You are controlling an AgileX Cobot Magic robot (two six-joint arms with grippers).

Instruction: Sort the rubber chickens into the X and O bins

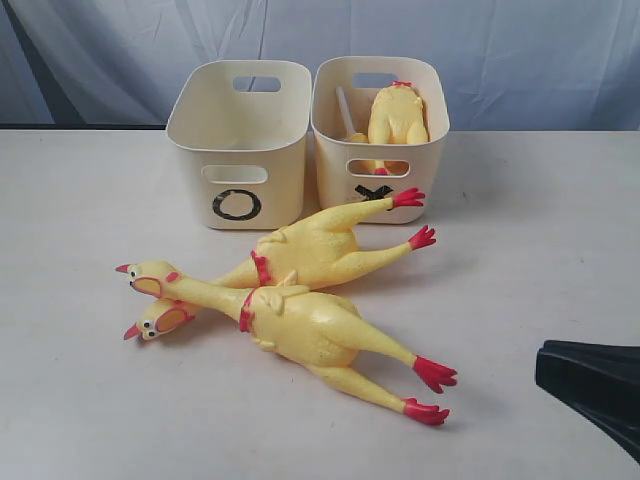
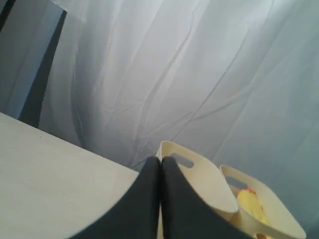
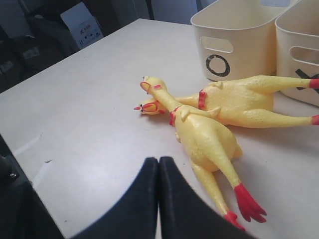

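**A:** Yellow rubber birds: where do they lie?

**B:** Two lie mid-tabletop (image 1: 80,400), necks crossed, heads toward the left edge, red feet toward the right. The front chicken (image 1: 310,330) is nearer the front edge, the rear chicken (image 1: 320,250) just behind it. A third chicken (image 1: 397,118) sits inside the X bin (image 1: 332,165).

**A:** And the bins?

**B:** Side by side near the back edge, the O bin (image 1: 285,165) on the left, the X bin on the right.

**A:** The grippers?

**B:** The right gripper (image 3: 158,164) has its jaws pressed together on nothing. The front chicken lies just ahead of them, feet nearest, not touching. The left gripper (image 2: 160,162) is likewise pressed together and empty, with the O bin's rim beyond its tips.
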